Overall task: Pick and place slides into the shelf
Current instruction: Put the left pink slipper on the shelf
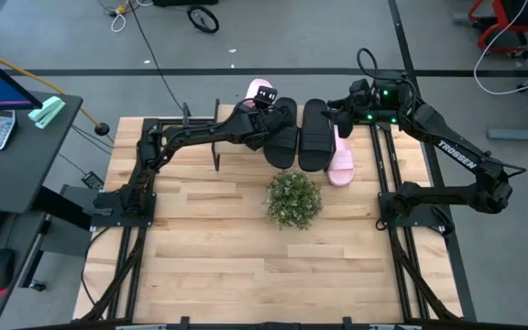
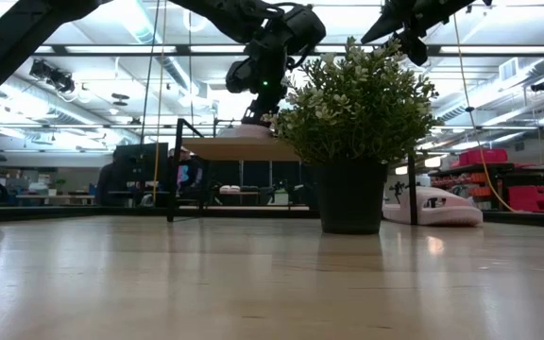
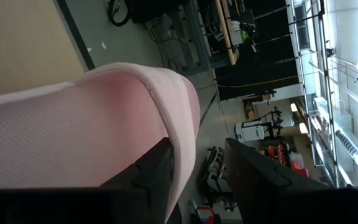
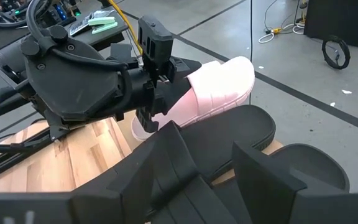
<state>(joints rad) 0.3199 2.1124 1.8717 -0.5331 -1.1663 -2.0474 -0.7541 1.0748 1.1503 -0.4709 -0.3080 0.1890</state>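
Left gripper (image 1: 262, 95), upper centre: jaws parted around pink slide (image 1: 257, 88) on shelf (image 2: 239, 148). Right gripper (image 1: 337, 116), upper right: jaws released, empty.

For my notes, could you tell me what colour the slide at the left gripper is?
Pale pink slide; right wrist view shows it best.

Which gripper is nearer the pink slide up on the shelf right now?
Left. The left gripper is right at the pink slide on the shelf; the right gripper hovers beside the black slides.
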